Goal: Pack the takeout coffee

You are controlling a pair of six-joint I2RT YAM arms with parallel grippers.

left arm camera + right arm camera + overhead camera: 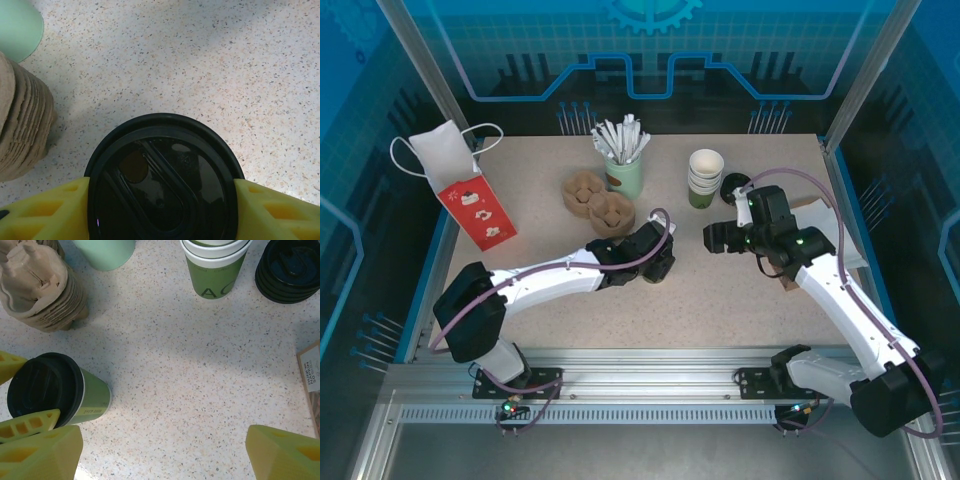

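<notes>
The takeout coffee [92, 400], an olive-green paper cup with a black lid [162, 170], stands upright on the speckled table near its middle. My left gripper [658, 262] is closed round it, and its yellow fingers [45, 210] press on both sides of the lid rim. From above, the gripper covers most of the cup. The right wrist view shows those same fingers [30, 425] on either side of the lid. My right gripper [720, 238] hovers to the right of the cup, open, with bare table between its fingers [285, 450].
A stack of cardboard cup carriers [600, 200] lies just behind the cup. Beside it is a pale green cup of white sticks [623, 170]. Lidless cups [705, 175] and black lids [290, 270] stand at the back right. A red-and-white gift bag [470, 200] stands at the left.
</notes>
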